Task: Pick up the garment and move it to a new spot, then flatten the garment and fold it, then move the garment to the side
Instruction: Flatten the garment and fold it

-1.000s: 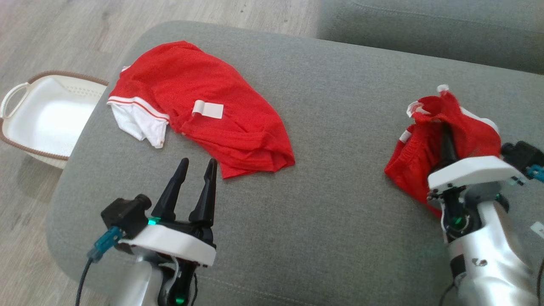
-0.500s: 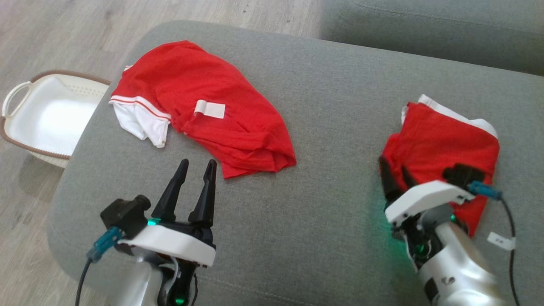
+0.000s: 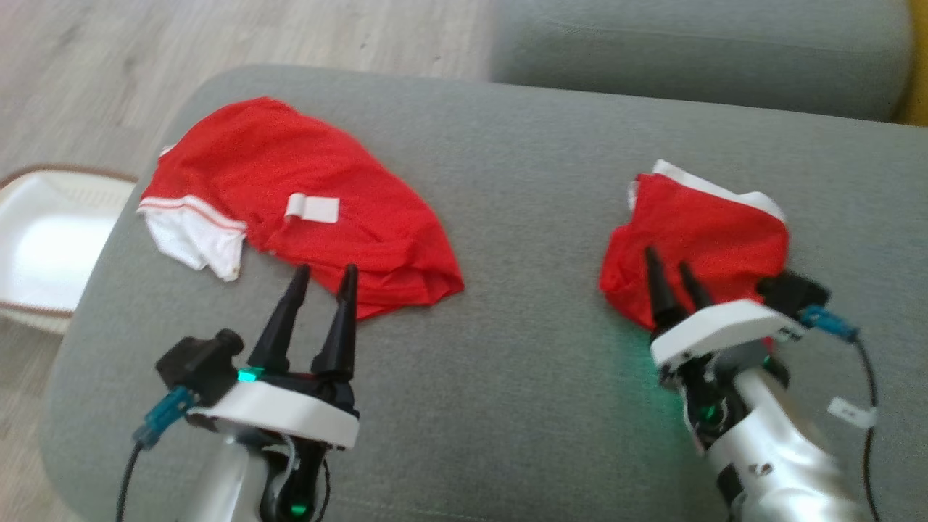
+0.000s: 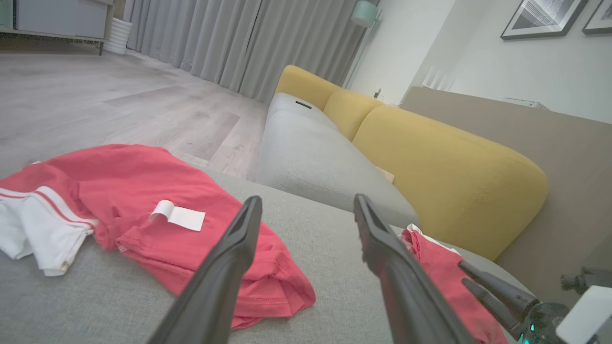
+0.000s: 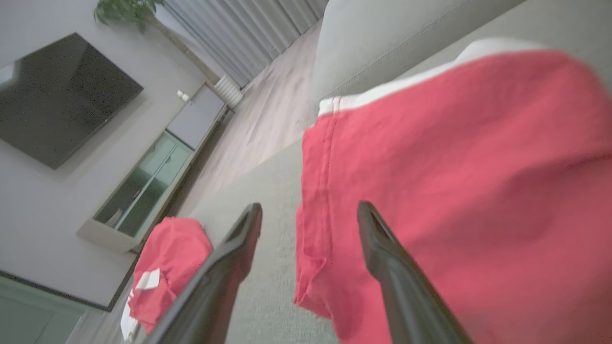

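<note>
**Right fingers** (image 3: 658,286): two long dark fingers, spread wide, nothing clamped between them. In the right wrist view one finger lies over bare grey fabric and the other over red cloth.

**Folded garment** (image 3: 696,225): red, with a white band along its far edge. It lies on the seat cushion directly beneath and beyond the right fingertips, and its side edge runs up the gap between the two fingers. Whether the tips touch the cloth cannot be told.

**Left fingers** (image 3: 341,319): same pattern, spread wide and empty. They stand well apart from the right fingers, to their left.

**Loose shirt** (image 3: 290,159): red and rumpled, with a white sleeve (image 3: 188,239) striped in red and a white label (image 3: 313,208) on top. It lies just beyond the left fingertips, which overlap its near hem in the head view; contact is unclear. A broad strip of bare cushion separates it from the folded garment.

**Seat cushion** (image 3: 522,181): grey fabric with rounded corners, under both pairs of fingers and both red pieces.

**Basket** (image 3: 36,246): white with a brown rim, on the floor, off the cushion's edge to the far left of the left fingers.

**Second cushion** (image 3: 689,58): grey, beyond the seat cushion.

**Backrest** (image 4: 444,167): yellow, beyond the folded garment in the left wrist view.

**Floor** (image 3: 254,36): pale wood planks.

**Curtains** (image 4: 215,38): grey, far beyond the left fingers.

**Television** (image 5: 57,95) and **cabinet** (image 5: 153,181): against the far wall in the right wrist view.
</note>
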Robot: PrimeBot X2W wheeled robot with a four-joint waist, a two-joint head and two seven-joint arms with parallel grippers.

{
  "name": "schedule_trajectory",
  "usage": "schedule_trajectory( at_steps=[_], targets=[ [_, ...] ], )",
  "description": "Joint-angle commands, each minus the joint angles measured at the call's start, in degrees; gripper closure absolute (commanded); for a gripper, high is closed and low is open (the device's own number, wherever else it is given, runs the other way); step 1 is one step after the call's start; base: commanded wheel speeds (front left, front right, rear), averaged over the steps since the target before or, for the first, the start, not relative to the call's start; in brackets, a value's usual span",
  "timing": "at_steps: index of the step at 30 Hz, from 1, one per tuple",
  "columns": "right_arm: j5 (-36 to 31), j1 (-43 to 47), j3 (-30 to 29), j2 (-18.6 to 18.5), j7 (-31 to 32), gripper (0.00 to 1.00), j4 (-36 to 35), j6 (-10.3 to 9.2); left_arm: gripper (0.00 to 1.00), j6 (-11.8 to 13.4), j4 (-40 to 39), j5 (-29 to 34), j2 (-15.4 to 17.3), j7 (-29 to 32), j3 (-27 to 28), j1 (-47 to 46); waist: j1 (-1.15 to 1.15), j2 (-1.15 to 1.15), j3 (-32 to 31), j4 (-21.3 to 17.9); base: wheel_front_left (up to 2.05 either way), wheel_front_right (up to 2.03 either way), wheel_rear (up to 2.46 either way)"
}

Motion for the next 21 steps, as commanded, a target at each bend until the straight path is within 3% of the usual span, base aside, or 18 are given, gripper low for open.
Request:
schedule_trajectory(
  at_steps=[1, 6, 11, 17, 21],
  targets=[
    [-0.5, -3.0, 0.3, -0.3, -1.4, 0.00, -2.7, -0.05, 0.00, -0.4, -2.5, -0.2, 0.4, -0.7, 2.5, -0.6, 0.00, 0.00, -1.0, -1.6, 0.00, 0.00, 0.00],
    [-9.1, -1.4, -2.1, -5.3, -5.4, 0.00, -7.0, -0.05, 0.00, -0.4, -3.8, 0.1, 0.4, -0.7, 3.3, 0.3, 0.00, 0.00, -2.1, -4.8, 0.00, 0.00, 0.00],
    [-19.5, 2.6, -7.1, -7.2, -6.9, 0.00, -12.5, -0.05, 0.00, -0.3, -4.5, 0.2, 0.4, -0.7, 4.8, 0.7, 0.00, 0.00, -2.6, -7.8, 0.00, 0.00, 0.00],
    [-32.7, 9.8, -15.1, -4.8, -7.3, 0.00, -21.7, -0.05, 0.00, -0.3, -4.8, 1.3, 0.4, -0.7, 5.6, 1.1, 0.00, 0.00, -2.8, -10.1, 0.00, 0.00, 0.00],
    [-36.9, 14.1, -18.8, -1.7, -7.3, 0.00, -26.5, -0.05, 0.00, -0.3, -4.8, 2.4, 0.4, -0.7, 6.6, 2.3, 0.00, 0.00, -2.9, -11.3, 0.00, 0.00, 0.00]
  ],
)
